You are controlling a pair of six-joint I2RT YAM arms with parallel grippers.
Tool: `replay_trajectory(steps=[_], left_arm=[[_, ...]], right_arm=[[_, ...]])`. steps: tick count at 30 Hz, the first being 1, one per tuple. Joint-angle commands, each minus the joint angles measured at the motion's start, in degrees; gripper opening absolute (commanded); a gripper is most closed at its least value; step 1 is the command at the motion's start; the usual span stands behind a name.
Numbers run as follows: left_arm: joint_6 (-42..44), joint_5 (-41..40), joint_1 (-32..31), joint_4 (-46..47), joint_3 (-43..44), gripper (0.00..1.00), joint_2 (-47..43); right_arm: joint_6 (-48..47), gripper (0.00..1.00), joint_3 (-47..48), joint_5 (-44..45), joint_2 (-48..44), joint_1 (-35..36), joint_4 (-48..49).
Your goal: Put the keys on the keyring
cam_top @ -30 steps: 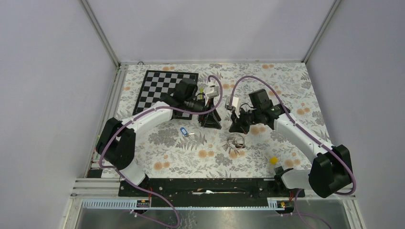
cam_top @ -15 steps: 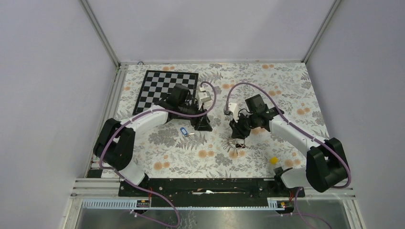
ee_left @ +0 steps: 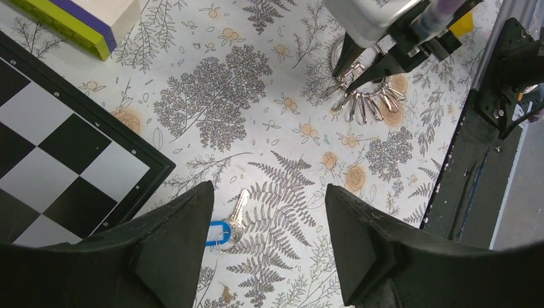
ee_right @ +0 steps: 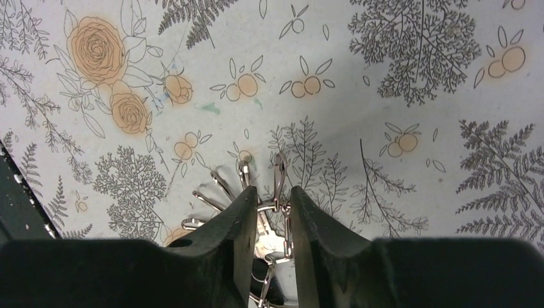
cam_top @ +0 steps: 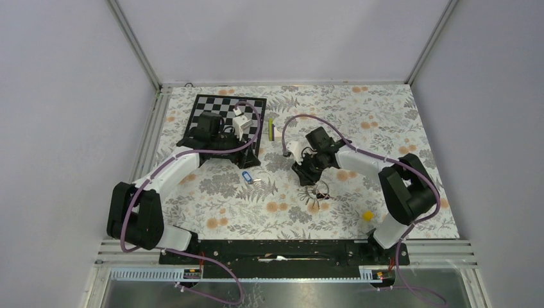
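The blue-tagged key (ee_left: pixel 221 229) lies flat on the floral cloth, its silver blade pointing away. My left gripper (ee_left: pixel 268 189) hovers above it, open wide, with the tag next to the left finger (ee_left: pixel 173 250). From above, that key (cam_top: pixel 246 178) lies just below the left gripper (cam_top: pixel 251 161). The keyring (ee_right: pixel 269 183) lies with its fan of clips spread out. My right gripper (ee_right: pixel 272 196) is down on it, open a narrow gap, its fingers either side of the ring's wire. A silvery blade with a dark head (ee_right: pixel 264 269) shows low between those fingers, perhaps the black key. The keyring (cam_top: pixel 316 191) sits at mid-table.
The chessboard (cam_top: pixel 221 119) lies at the back left, its corner under the left arm. A yellow-green and purple bar (cam_top: pixel 271 128) lies behind the grippers. A small yellow block (cam_top: pixel 367 216) sits front right. The black rail (cam_top: pixel 282 250) runs along the near edge.
The left arm swung left and back toward the chessboard corner while its jaws widened. The right gripper moved left and down onto the keyring, and went from shut to slightly open.
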Motion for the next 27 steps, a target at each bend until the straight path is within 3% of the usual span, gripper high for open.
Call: replay_trajectory(steps=[1, 16, 27], left_arm=[[1.4, -0.06, 1.01, 0.25, -0.76, 0.69, -2.91], [0.98, 2.62, 1.52, 0.01, -0.27, 0.71, -1.58], [0.88, 2.85, 1.78, -0.04, -0.21, 0.72, -1.38]], right_arm=[[0.58, 0.33, 4.02, 1.86, 2.08, 1.6, 1.46], [0.18, 0.32, 4.38, 2.78, 5.34, 2.57, 0.72], [0.67, 0.24, 4.75, 1.87, 6.35, 2.91, 0.09]])
